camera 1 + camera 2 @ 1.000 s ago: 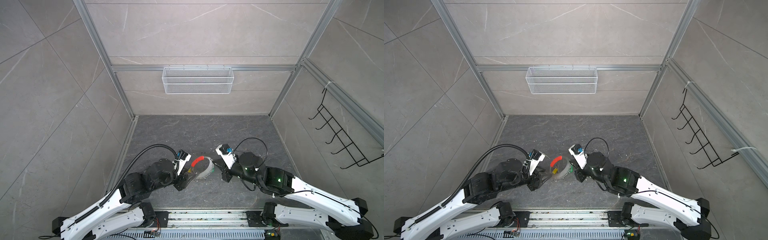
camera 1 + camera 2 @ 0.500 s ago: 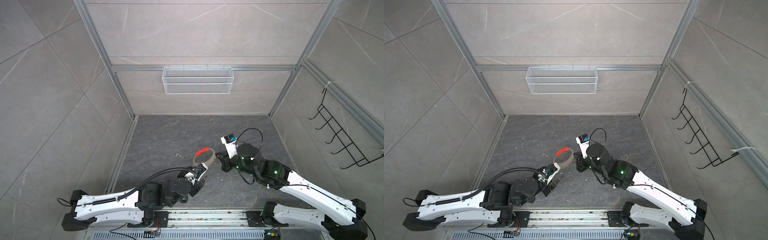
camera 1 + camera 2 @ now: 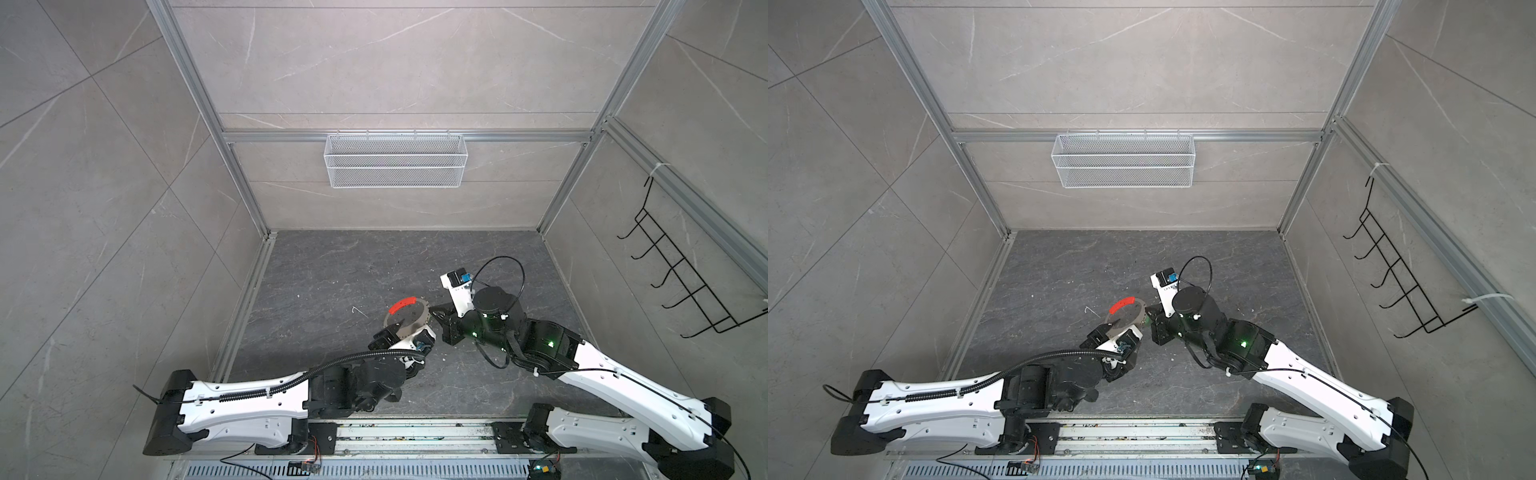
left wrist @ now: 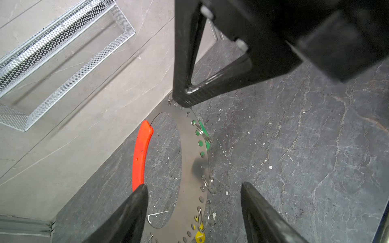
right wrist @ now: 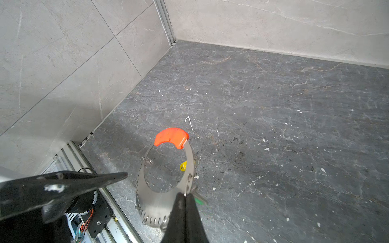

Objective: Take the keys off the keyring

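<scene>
The keyring (image 3: 409,318) (image 3: 1127,318) is a flat grey metal crescent with a row of holes and a red sleeve (image 4: 140,155) (image 5: 170,136) on its thin arc. It is held off the floor. My right gripper (image 5: 185,194) (image 3: 434,311) is shut on the crescent's edge. A yellow-tagged key (image 4: 199,235) (image 5: 183,166) and a green-tagged key (image 4: 205,134) (image 5: 200,201) hang from it by small silver rings. My left gripper (image 4: 193,186) (image 3: 405,334) is open, with one finger on each side of the crescent and clear of it.
A white wire basket (image 3: 395,162) hangs on the back wall. A black hook rack (image 3: 681,274) is on the right wall. The arms' mounting rail (image 3: 415,432) runs along the front edge. The dark floor (image 5: 273,105) carries pale specks.
My left arm dropped low along the front and its gripper now points at the ring from the near side, jaws wider. My right gripper carried the keyring slightly farther back.
</scene>
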